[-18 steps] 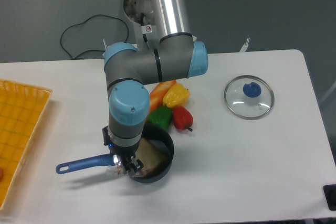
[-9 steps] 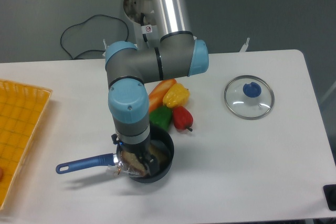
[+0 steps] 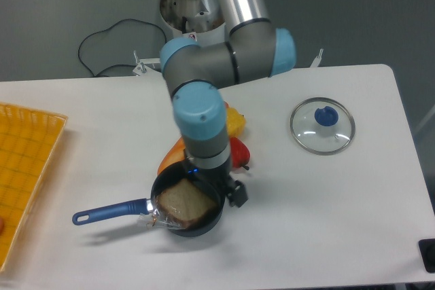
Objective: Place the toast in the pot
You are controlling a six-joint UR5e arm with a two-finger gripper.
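Note:
The toast [image 3: 183, 202], a brown slice in clear wrap, lies flat inside the black pot [image 3: 213, 216], whose blue handle [image 3: 109, 212] points left. A corner of the wrap sticks out over the pot's left rim. My gripper [image 3: 219, 185] hangs over the pot's right rim, just right of the toast, and holds nothing. Its jaws look open. One black finger [image 3: 237, 195] shows outside the rim.
Behind the pot and partly hidden by my arm lie an orange loaf [image 3: 170, 158], a yellow pepper [image 3: 236, 121] and a red pepper [image 3: 240, 151]. A glass lid with a blue knob [image 3: 323, 125] rests at the right. A yellow basket [image 3: 24, 168] sits at the left edge.
The gripper let go of the toast, which now lies flat in the pot. The arm swung right, from the pot's left side to its right rim.

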